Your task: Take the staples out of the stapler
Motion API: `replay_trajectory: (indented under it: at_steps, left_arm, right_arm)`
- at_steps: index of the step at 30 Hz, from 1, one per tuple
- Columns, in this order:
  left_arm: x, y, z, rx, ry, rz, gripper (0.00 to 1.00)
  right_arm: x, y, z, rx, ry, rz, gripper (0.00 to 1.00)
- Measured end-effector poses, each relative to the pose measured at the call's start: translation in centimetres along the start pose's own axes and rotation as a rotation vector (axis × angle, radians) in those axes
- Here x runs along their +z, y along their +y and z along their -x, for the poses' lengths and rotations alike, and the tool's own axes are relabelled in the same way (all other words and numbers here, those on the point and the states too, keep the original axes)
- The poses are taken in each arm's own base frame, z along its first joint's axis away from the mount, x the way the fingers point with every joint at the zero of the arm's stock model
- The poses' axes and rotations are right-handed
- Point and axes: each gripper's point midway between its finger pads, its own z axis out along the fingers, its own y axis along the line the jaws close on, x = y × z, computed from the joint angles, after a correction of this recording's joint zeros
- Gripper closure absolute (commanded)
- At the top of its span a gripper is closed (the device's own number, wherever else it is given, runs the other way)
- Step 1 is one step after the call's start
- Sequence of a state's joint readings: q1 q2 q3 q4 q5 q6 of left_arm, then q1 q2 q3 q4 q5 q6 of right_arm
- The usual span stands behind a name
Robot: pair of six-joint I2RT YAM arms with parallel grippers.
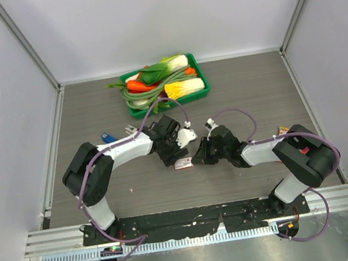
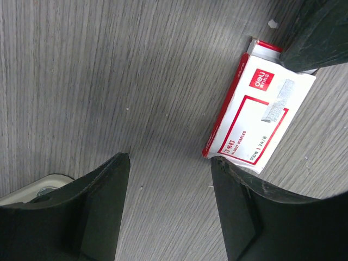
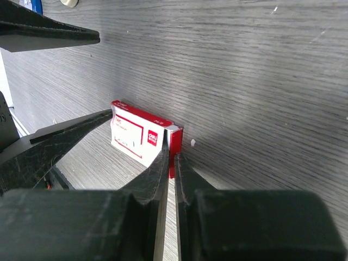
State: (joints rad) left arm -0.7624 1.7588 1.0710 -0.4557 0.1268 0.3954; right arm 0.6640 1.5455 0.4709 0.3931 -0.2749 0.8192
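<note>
The staples cannot be made out as loose strips in any view, so where they lie cannot be told. The only ones showing are a drawing printed on the lid of the staple box. This flat red-and-white box lies on the grey wood-grain table, near the middle and between the two claws.

The right gripper comes in from the right. Its fingers are drawn almost together, with only a thin slit between them, and its tips are at the red end of the box. Whether they pinch that end or anything else cannot be told.

The left gripper is just left of the box with its fingers spread wide over bare table. Its right finger overlaps the box's near corner.

A small blue object lies farther left, too small to identify. At the far side is a green tray of toy vegetables.
</note>
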Motion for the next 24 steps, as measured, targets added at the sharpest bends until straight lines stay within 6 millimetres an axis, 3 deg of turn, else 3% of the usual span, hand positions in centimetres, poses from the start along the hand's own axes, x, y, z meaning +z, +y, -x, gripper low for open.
replay_trajectory:
  at_steps: [4, 11, 17, 22, 24]
  left_arm:
    - [0.0, 0.0, 0.0, 0.003, 0.009, 0.002, 0.34]
    - [0.0, 0.0, 0.1, 0.006, 0.010, 0.005, 0.30]
    - [0.1, -0.6, 0.3, -0.005, 0.005, -0.005, 0.26]
    - [-0.1, -1.2, 0.0, -0.024, 0.020, -0.028, 0.25]
    - [-0.1, -1.4, -0.1, -0.031, 0.026, -0.031, 0.25]
  right_arm:
    - [0.0, 0.0, 0.0, 0.003, -0.002, 0.001, 0.79]
    - [-0.8, 0.3, 0.2, -0.010, -0.009, -0.004, 0.49]
    - [-2.2, -0.6, 0.9, -0.028, -0.025, -0.049, 0.43]
    - [-3.1, -1.6, 1.1, -0.032, -0.022, -0.090, 0.43]
    - [-3.3, -1.9, 1.1, -0.032, -0.021, -0.105, 0.48]
